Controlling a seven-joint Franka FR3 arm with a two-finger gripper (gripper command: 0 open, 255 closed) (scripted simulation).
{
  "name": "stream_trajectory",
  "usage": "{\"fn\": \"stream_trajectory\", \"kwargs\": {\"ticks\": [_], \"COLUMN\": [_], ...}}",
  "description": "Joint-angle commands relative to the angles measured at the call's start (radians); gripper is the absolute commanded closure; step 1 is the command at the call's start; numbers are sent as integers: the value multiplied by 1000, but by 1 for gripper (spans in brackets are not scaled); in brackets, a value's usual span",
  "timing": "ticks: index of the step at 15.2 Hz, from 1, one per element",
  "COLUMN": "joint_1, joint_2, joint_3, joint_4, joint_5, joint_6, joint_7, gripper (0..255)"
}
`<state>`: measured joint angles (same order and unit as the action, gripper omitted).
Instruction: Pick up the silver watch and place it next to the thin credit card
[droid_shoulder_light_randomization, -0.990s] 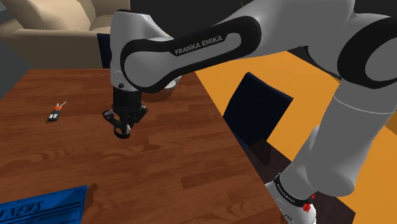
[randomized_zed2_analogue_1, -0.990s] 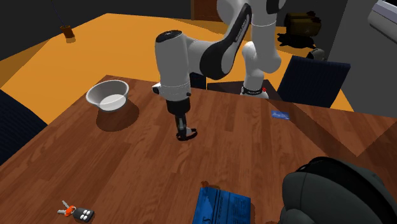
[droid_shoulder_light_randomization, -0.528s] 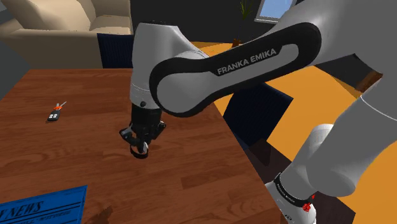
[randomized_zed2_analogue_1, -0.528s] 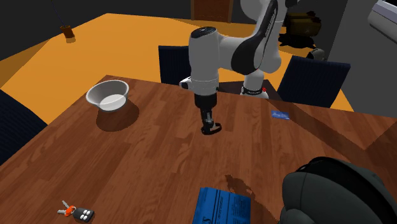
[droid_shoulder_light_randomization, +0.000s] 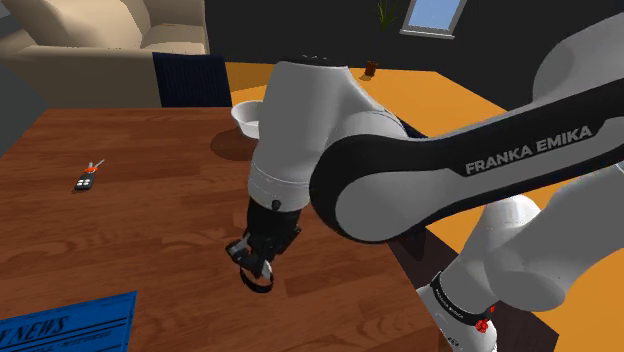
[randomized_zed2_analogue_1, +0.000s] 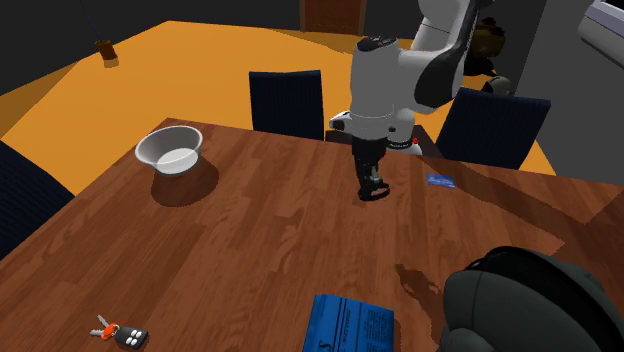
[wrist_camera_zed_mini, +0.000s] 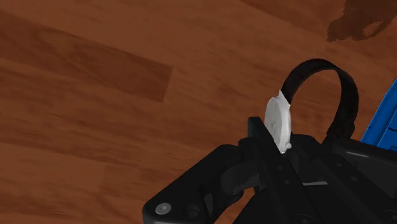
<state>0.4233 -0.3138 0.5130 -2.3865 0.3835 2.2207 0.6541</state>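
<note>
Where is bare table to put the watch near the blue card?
Bare wood lies between the hand, holding the watch, and the blue card, and a patch between the bowl and the newspaper. It is crowded around the newspaper and the dark rounded thing.

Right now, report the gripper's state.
Gripper: shut, holding the watch, silver face with a black strap.

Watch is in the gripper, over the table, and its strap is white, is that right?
Not quite. The watch has a black strap, not a white one, as the wrist view shows. The rest holds: it is in the gripper, over the table.
</note>
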Motion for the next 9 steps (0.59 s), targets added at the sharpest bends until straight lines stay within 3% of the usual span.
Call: {"fn": "stream_trajectory", "kwargs": {"ticks": [1, 9], "joint_1": [29, 176], "joint_2": [-59, -313], "joint_3": [12, 60], "joint_4": [-49, -218], "joint_5": [34, 163], "joint_6": [-1, -56], "joint_7": [17, 114], "gripper": [255, 255]}}
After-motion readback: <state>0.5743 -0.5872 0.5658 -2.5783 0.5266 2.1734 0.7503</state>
